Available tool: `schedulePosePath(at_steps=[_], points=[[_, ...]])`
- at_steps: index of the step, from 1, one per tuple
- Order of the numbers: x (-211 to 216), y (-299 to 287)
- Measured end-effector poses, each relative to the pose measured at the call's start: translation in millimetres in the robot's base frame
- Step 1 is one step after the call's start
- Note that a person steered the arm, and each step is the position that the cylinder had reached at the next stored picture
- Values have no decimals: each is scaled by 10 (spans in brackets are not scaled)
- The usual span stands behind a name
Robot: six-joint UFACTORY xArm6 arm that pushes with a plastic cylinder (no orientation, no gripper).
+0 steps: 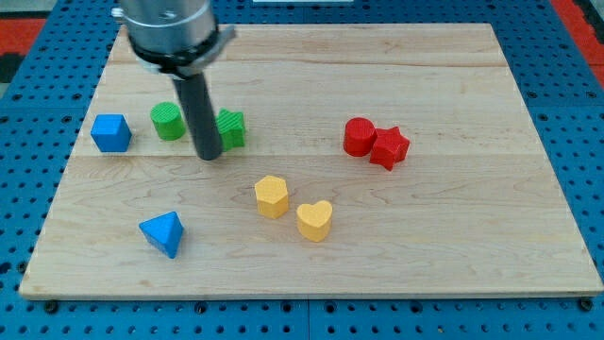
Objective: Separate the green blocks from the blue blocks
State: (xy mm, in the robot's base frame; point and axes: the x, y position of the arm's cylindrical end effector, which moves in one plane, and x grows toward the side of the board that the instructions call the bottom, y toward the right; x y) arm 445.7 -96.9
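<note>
Wood planks form the board (453, 236) on which eight small blocks are spread, with a blue pegboard surface (28, 189) seen around it. No pincer is fitted to the arm, so nothing can be spread, pressed together or pinched; the arm ends in a straight dark rod, and my tip (209, 157) is set on the board in the upper left part of the view.

The tip is placed between the two green blocks. The green cylinder (168, 122) is seen just to the view's left of the rod, while the other green block (231, 128), a star partly hidden by the rod, lies just to the view's right of it. Whether either is touched by the rod cannot be told.

The blue cube (110, 133) is found near the green cylinder, further to the view's left. The blue pyramid-like block (162, 232) is set well below, toward the view's bottom left.

Near the middle, a yellow hexagonal block (272, 196) and a yellow heart (314, 220) are placed just beside each other. At the view's right, a red cylinder (359, 136) and a red star (388, 147) are seen touching.
</note>
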Motion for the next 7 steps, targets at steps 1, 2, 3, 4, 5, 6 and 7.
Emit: schedulePosePath(at_steps=[1,2,3,4,5,6,7], points=[[2,458],[-112,535],[-207,-52],[-128,-557],[506,-833],[668,-1951],[506,-2072]])
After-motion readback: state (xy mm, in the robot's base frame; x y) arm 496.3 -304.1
